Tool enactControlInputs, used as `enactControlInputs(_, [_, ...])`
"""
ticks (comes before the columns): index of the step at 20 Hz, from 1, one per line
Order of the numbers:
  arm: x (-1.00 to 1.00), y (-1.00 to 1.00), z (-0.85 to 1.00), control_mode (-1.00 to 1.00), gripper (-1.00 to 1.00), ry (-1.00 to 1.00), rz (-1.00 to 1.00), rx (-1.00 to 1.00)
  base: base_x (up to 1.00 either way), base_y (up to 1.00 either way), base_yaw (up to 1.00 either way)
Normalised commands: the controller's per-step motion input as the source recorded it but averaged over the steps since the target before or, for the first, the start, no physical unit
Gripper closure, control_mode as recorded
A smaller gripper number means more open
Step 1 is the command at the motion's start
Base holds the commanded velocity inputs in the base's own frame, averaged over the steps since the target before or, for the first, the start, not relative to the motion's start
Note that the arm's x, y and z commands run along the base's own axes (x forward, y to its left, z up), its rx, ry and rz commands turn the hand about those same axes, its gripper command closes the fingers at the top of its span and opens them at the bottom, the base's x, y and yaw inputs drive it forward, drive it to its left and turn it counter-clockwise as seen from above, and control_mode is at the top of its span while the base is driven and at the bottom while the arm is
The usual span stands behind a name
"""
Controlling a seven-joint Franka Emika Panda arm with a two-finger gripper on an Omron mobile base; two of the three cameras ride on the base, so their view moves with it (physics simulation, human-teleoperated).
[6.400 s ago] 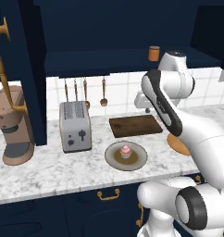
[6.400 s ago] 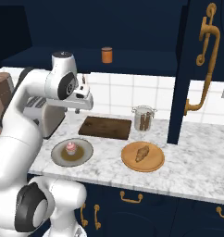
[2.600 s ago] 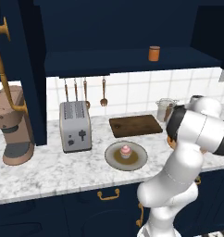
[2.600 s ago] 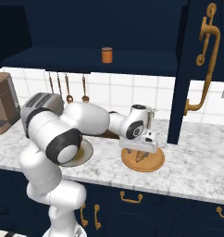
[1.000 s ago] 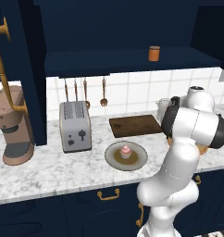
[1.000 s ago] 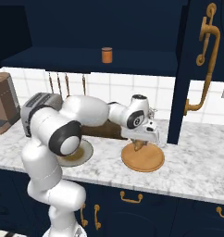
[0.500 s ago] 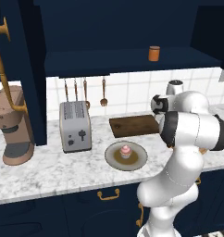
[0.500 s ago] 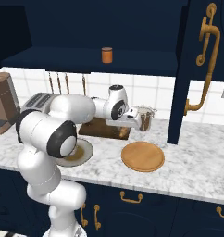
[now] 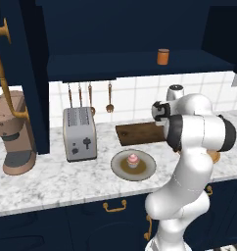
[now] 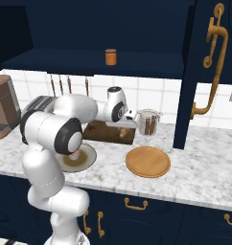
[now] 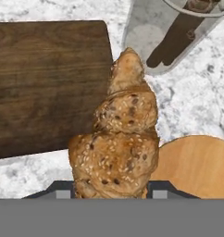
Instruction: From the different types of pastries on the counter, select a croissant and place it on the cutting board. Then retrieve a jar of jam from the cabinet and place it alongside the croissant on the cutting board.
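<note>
We see our hand (image 11: 111, 192) gripping the croissant (image 11: 118, 139). It hangs above the surface (image 11: 197, 102), beside the cutting board (image 11: 44, 78) edge.

No legible text, label, brand, number or sign appears on any object or surface shown.

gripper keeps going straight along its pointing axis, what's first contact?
Probably the counter just off the cutting board edge, though depth is unclear. The gripper is shut on the croissant, whose tip hangs just beside the board's edge, so the pastry would touch down before the fingers.
</note>
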Motion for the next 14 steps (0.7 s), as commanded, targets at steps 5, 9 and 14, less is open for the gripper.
enactControlInputs(5, [0.75,0.25,-0.08,-1.00,1.00,0.00,0.00,0.00,0.00,0.00,0.00])
enactControlInputs(9, [0.52,0.09,-0.29,-1.00,1.00,0.00,0.00,0.00,0.00,0.00,0.00])
enactControlInputs(14, [0.17,0.11,-0.66,-1.00,1.00,0.00,0.00,0.00,0.00,0.00,0.00])
